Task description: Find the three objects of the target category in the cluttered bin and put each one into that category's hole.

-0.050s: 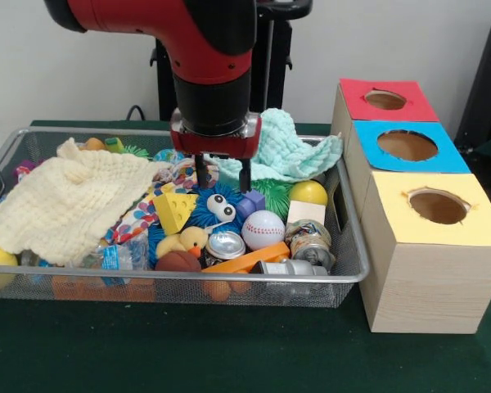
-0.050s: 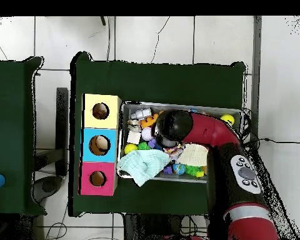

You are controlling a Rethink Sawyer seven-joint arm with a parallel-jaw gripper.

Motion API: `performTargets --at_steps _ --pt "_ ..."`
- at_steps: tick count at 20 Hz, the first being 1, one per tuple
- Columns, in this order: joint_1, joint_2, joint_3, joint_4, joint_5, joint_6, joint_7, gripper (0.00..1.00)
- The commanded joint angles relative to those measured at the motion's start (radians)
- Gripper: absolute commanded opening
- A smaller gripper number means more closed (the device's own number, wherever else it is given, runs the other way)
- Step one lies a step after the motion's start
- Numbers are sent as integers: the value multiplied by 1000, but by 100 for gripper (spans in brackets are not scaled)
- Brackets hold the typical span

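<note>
My gripper (image 1: 223, 175) hangs open over the middle of the wire bin (image 1: 356, 270), its two dark fingers (image 1: 202, 173) apart with nothing between them. Just below the fingertips sits a blue spiky toy with googly eyes (image 1: 219, 209), with a purple block (image 1: 250, 202) beside it. Around them lie a yellow cheese wedge (image 1: 173, 211), a baseball (image 1: 263, 229), a rubber duck (image 1: 188, 241), a yellow ball (image 1: 308, 192), a silver cap (image 1: 226, 244) and a tin can (image 1: 311, 241). In the overhead view the arm's black wrist (image 2: 171, 125) hides the gripper.
A cream knitted cloth (image 1: 69, 201) covers the bin's left part and a mint cloth (image 1: 293, 151) drapes over its far right corner. Beside the bin stand three boxes with holes: red (image 1: 385, 100), blue (image 1: 407, 146) and yellow (image 1: 438, 206); from overhead they line the bin's left side (image 2: 100, 145).
</note>
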Motion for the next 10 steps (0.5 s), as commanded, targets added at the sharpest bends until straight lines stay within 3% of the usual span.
performTargets --at_steps 1,10 --pt "-46 -23 30 31 -48 51 -55 100" --pt "-64 4 34 58 -73 -3 -52 100"
